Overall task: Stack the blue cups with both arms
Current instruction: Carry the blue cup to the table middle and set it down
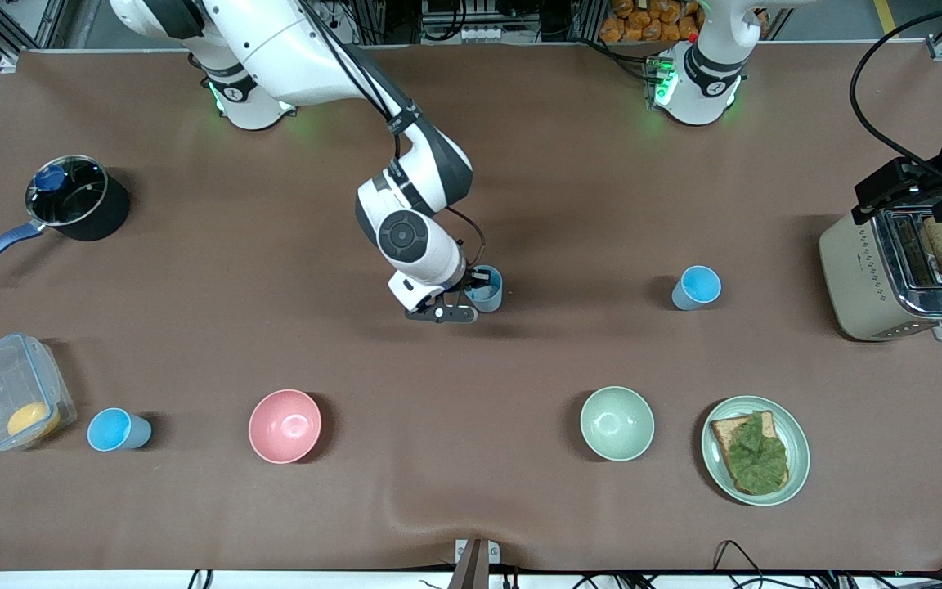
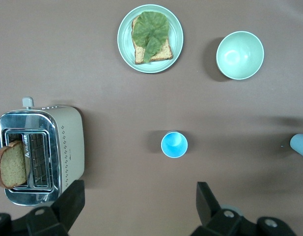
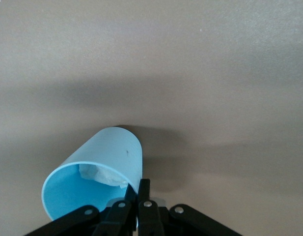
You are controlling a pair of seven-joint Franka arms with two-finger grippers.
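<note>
The table [image 1: 569,164] wears a matt brown cloth. The blue cups [image 1: 697,287] look like smooth plastic, the toaster [image 1: 896,278] has a shiny metal top, and the pink bowl [image 1: 284,425] is glossy.

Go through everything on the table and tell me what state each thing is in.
Light-blue cup with whitish patch: gripped at rim by right gripper.
Light-blue cup mid-table: upright, free.
Light-blue cup beside plastic box: upright, free.
Left gripper: open, high above table.
Beige toaster: bread slice sticking up.
</note>
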